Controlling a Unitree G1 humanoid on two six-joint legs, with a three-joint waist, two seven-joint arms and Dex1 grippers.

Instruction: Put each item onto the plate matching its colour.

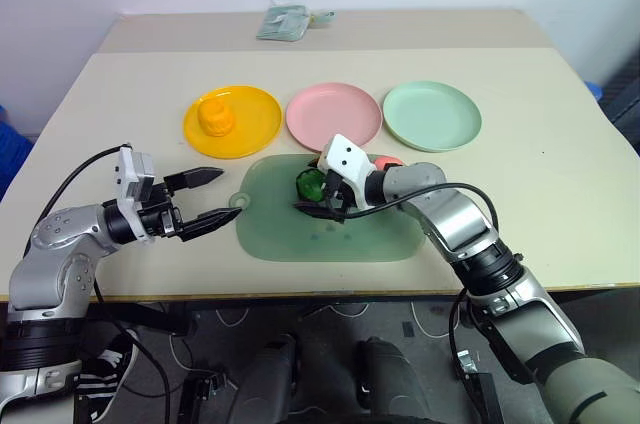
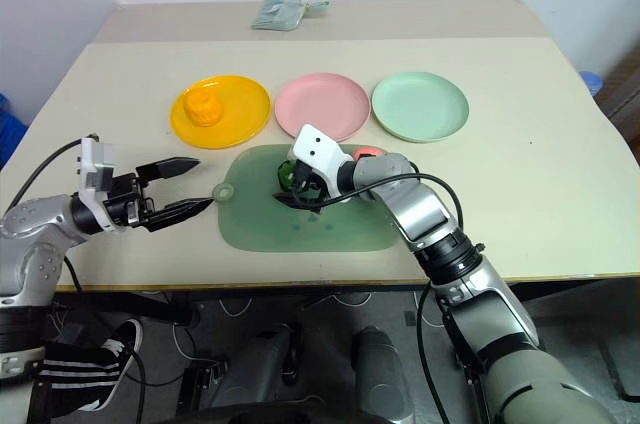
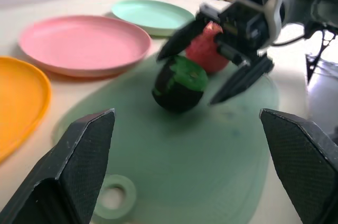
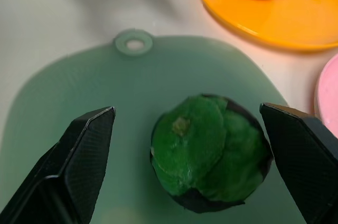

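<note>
Jaws spread on both arms, green vegetable framed by the right pair

Left gripper (image 1: pixel 206 198) is seen at the near left of the table (image 1: pixel 540 194), its two black fingers wide apart and empty, aimed across at the green mat (image 1: pixel 330 234); the mat's ring tab lies just beyond its fingertips. Ahead of those jaws, in the left wrist view, the dark green vegetable (image 3: pixel 180 83) and the pink-red apple (image 3: pixel 207 50) behind it are shown side by side on the mat, a pairing half covered in the head views, where the apple (image 1: pixel 386 161) is mostly hidden behind the right wrist. The yellow-orange pepper (image 1: pixel 214 116) is seen standing on the yellow plate (image 1: pixel 255 124), well off from both jaws. The pink plate (image 1: pixel 334 114) and the mint green plate (image 1: pixel 432 115) are bare. Right gripper (image 1: pixel 322 199) is held over the mat with its fingers apart; in the right wrist view the vegetable (image 4: pixel 210 151) is framed between the two open fingers, untouched by either. Whether the fingertips rest on the mat cannot be told. A small packet (image 1: pixel 284 21) at the table's far edge is too small to identify.
</note>
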